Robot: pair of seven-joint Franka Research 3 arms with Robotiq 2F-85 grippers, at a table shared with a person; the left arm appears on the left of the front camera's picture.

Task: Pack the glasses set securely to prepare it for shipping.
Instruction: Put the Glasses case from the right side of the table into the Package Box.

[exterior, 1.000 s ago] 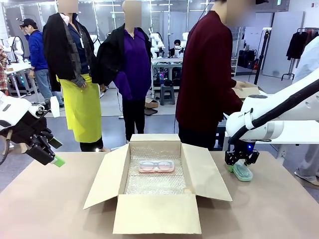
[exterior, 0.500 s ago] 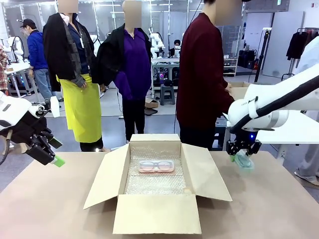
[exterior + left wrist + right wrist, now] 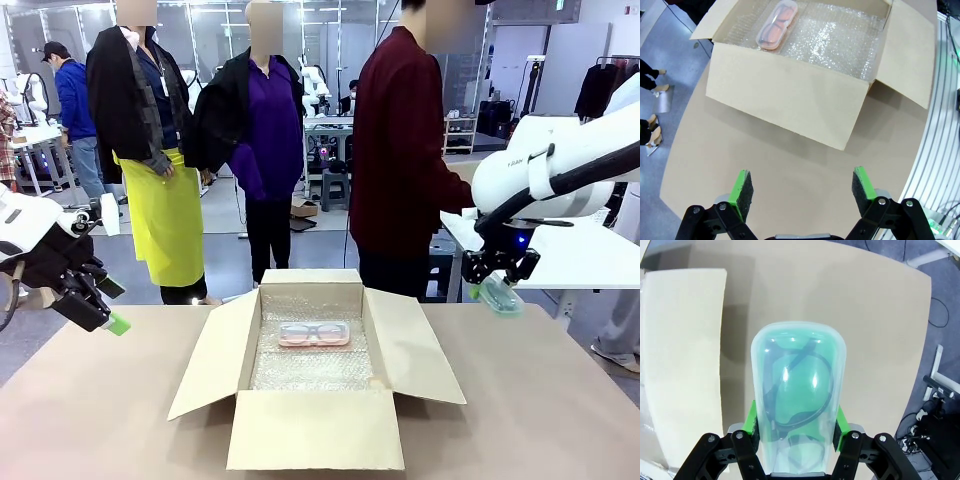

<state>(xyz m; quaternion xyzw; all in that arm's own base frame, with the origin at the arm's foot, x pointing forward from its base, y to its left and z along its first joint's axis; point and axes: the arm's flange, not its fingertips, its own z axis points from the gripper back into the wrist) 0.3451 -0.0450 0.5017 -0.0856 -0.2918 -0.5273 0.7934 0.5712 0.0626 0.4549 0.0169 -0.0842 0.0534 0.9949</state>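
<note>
- Open cardboard box [image 3: 315, 360] is sitting mid surface [image 3: 560, 400], all four flaps folded outward.
- Right flap [image 3: 412, 345] is sloping down and out, standing between the box's inside and the right arm.
- Person in a dark red top [image 3: 400, 150] is standing at the far edge, just behind the box and beside the right arm.
- Left fingers [image 3: 741, 187] are spread wide, holding nothing, hovering over bare surface at the left, well apart from the box.
- Right fingers [image 3: 752, 426] are pinching the green case [image 3: 797, 405] by its long sides, near one end.
- Green case is hanging in the air over the right part of the surface, off to the right of the box, not touching it.
- Its long axis is running along the fingers, with the free rounded end pointing away from the wrist; from the front it is tilting.
- Dark-looking glasses are showing through its clear lid.
- Box floor is lined with bubble wrap [image 3: 310, 372].
- Pink case [image 3: 314, 334] is lying flat on the wrap near the far wall, long axis left to right, glasses inside.
</note>
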